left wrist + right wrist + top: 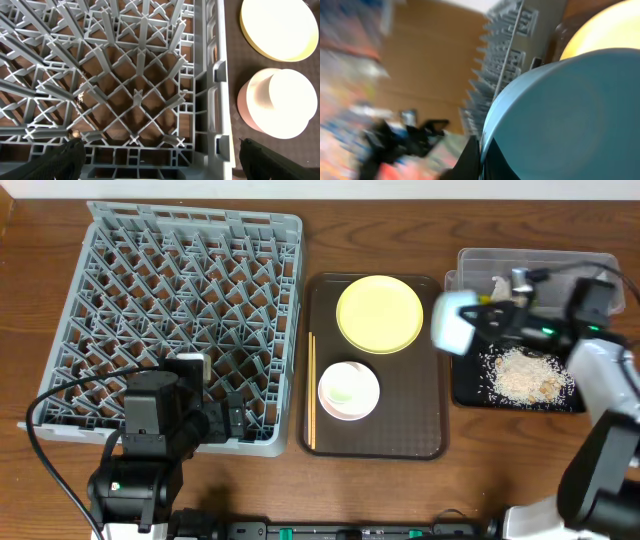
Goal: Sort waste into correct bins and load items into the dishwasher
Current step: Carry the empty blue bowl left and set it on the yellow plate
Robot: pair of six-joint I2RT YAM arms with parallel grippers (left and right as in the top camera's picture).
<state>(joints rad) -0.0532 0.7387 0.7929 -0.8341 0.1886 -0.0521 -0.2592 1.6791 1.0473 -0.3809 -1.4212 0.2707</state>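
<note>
R hand (480,150) pinches blue bowl (455,320) rim over black tray (468,392) edge; L hand (161,162) spread.

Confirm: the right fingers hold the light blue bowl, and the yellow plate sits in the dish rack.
No. The right fingers hold the light blue bowl, but the yellow plate sits on the brown tray beside the dish rack, as the overhead view shows.

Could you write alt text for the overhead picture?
The right gripper holds a tipped light blue bowl by a shallow black tray of rice-like scraps. A round yellow plate, pinkish-white bowl and wooden chopsticks lie on a brown serving tray; the grey dish rack stands left.
</note>
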